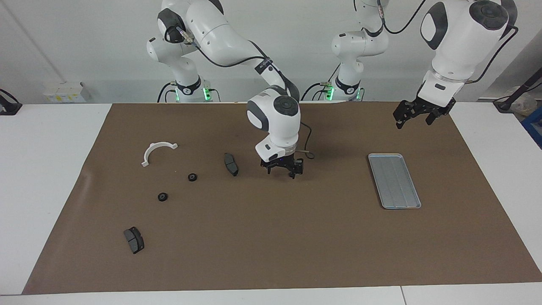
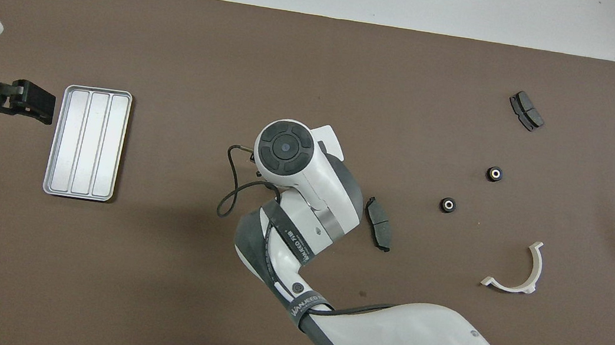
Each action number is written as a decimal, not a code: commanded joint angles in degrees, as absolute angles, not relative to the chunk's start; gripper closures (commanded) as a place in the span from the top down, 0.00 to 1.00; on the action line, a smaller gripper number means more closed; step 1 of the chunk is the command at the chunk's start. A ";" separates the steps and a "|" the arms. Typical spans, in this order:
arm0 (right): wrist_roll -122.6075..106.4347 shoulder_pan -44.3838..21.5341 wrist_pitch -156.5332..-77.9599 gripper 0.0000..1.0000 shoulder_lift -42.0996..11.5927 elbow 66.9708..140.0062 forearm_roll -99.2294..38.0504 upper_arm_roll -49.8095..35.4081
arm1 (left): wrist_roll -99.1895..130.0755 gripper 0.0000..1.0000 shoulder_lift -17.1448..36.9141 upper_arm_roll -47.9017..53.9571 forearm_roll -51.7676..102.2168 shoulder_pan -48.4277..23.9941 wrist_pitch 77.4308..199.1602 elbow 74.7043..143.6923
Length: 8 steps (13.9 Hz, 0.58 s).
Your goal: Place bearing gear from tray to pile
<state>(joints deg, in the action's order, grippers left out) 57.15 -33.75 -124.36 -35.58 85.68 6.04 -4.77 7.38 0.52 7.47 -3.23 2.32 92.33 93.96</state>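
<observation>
The tray [image 1: 394, 181] sits toward the left arm's end of the worktop [image 1: 271, 237]. At the right arm's end lies the pile: the bracket [image 1: 157, 152] nearest the robots, two bearing gears [image 1: 192, 177] just farther out, one brake pad [image 1: 230, 164] toward the middle, another brake pad [image 1: 134, 239] farthest out.
</observation>
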 commanded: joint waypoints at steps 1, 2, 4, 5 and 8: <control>58.45 -35.15 -123.31 1.00 -38.31 82.44 7.12 -4.75 | 6.50 1.00 -0.09 7.91 -2.37 3.08 91.76 94.75; 58.53 -35.33 -123.40 1.00 -38.67 82.35 7.21 -4.75 | 6.50 1.00 0.00 7.91 -2.37 3.16 92.11 94.66; 58.80 -36.82 -124.18 1.00 -38.67 82.53 7.82 -4.75 | 6.59 1.00 0.00 7.91 -2.37 3.25 92.72 94.66; 58.80 -36.83 -125.23 0.95 -38.58 83.14 7.91 -4.83 | 6.77 1.00 0.09 7.91 -2.37 3.25 93.07 94.57; 58.80 -37.09 -124.46 0.63 -38.32 83.58 8.09 -4.75 | 6.68 1.00 0.26 7.91 -2.37 2.82 95.10 94.57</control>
